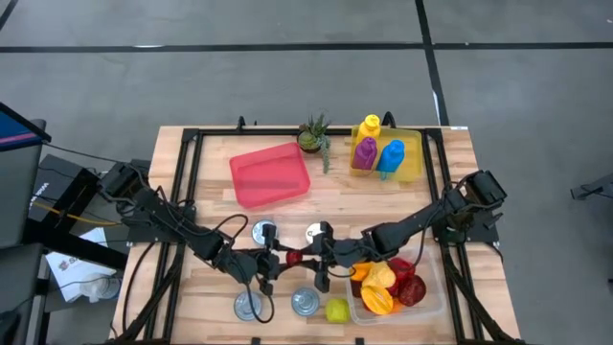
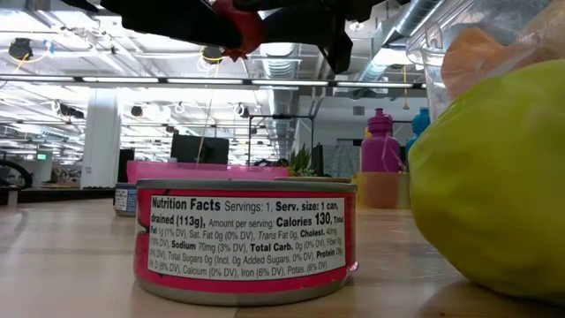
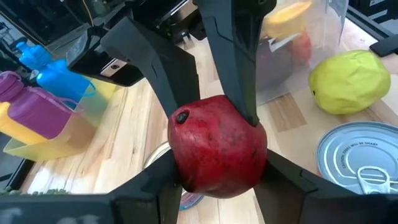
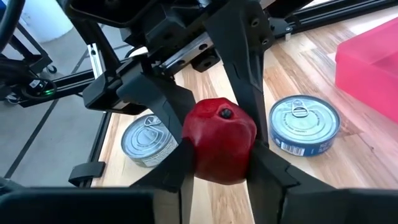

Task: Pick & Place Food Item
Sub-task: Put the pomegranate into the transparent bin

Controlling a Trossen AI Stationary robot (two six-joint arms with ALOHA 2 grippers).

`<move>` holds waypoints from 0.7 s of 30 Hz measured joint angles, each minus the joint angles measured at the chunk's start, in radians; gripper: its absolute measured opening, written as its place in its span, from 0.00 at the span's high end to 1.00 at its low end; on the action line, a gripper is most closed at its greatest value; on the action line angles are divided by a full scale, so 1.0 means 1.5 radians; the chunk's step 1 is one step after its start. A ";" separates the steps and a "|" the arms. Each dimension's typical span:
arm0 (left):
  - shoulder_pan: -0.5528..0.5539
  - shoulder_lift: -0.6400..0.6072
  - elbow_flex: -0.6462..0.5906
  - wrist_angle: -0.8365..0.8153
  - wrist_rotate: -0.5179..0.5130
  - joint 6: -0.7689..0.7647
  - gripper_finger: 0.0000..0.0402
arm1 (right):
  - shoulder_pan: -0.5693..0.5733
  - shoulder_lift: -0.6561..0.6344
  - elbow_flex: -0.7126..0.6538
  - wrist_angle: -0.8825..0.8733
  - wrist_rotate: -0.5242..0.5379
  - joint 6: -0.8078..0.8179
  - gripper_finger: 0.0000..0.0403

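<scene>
Nearest cam: red-label can (image 2: 245, 238) w/ nutrition panel, low view, standing on the surface; green-yellow fruit (image 2: 490, 181) just beside it, filling the frame edge.
Task item: pomegranate (image 3: 216, 146), held up off the surface, mid-front, between the two arms; in high view only a small red spot (image 1: 294, 255).
Left tool (image 3: 214, 174): partly closed, fingers pressed on both flanks of the pomegranate.
Right tool (image 4: 217, 163): also partly closed on the same fruit, coming in from the opposite side; fingers of the two tools face each other round it. Looks like a mid-air handover, judged only.
Handling: prob. fairly heavy for its size, hard leathery rind, round and smooth, so may roll or twist in a narrow pinch. Not very fragile, but hard squeeze could bruise or split it.
Where to hold: across the widest part, pads on opposite flanks, clear of the calyx nub (image 3: 182, 116).
Risk: if one tool lets go before the other is firm, fruit drops onto cans below.
Below/around: silver-top cans (image 4: 303, 123) and (image 4: 147, 138) under the grip; more near the front edge (image 1: 306, 303).
Clear bin (image 1: 433, 299): front right, holds red and orange fruit, near the right arm.
Pink tray (image 1: 270, 174): rear centre, nothing seen in it, well apart from the tools.
Rear right: small plant (image 1: 314, 135); yellow holder w/ bottles (image 1: 383, 153).
Open room: bare wood between tray and tools; frame rails along both sides limit wide swings.
</scene>
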 joint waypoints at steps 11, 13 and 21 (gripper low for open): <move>-0.020 -0.002 0.003 -0.036 0.010 0.005 0.49 | 0.008 0.001 0.000 0.005 -0.006 -0.014 0.76; -0.027 -0.006 0.003 -0.040 0.011 0.004 0.44 | 0.009 0.001 0.000 0.008 -0.006 -0.015 0.76; -0.046 -0.065 0.002 -0.108 0.004 -0.055 0.24 | 0.019 0.001 0.000 0.015 0.000 -0.033 0.76</move>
